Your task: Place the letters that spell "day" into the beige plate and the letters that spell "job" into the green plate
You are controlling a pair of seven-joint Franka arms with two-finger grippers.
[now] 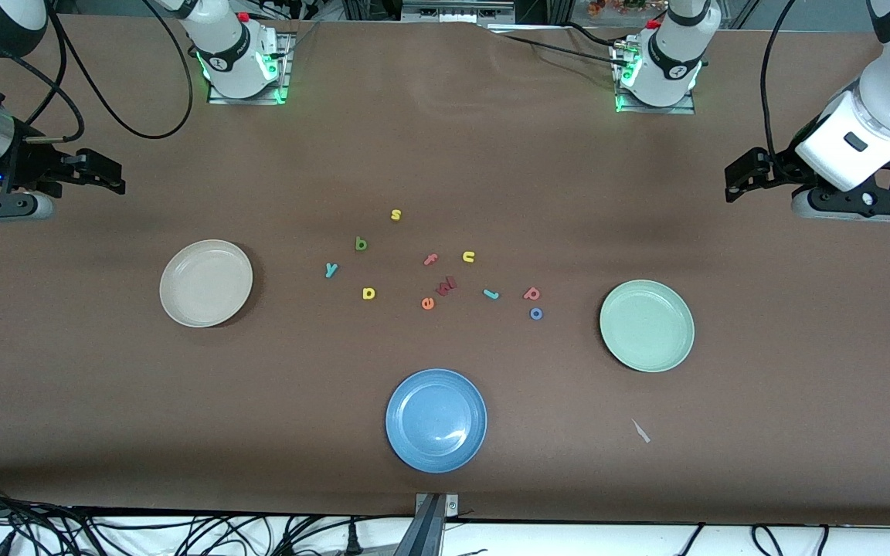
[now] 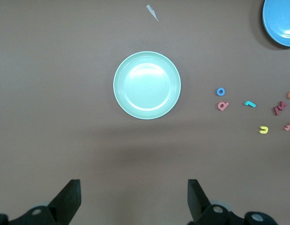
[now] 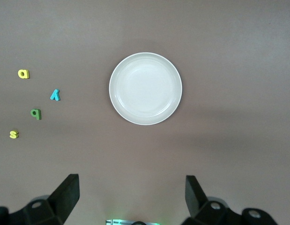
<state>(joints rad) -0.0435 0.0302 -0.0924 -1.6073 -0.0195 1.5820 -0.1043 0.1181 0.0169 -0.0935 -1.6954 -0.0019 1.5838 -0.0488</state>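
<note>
On the table [image 1: 105, 432], letters unplaced (both hands open).

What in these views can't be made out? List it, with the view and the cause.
- Dark red letter near the orange e: too small to read in the front view; small and tilted in the left wrist view.
- Blue plate: cut off by the left wrist view's edge.
- Left gripper and right gripper: open, only the fingertips show in their wrist views; the rest is cut off by the frame edge.
</note>
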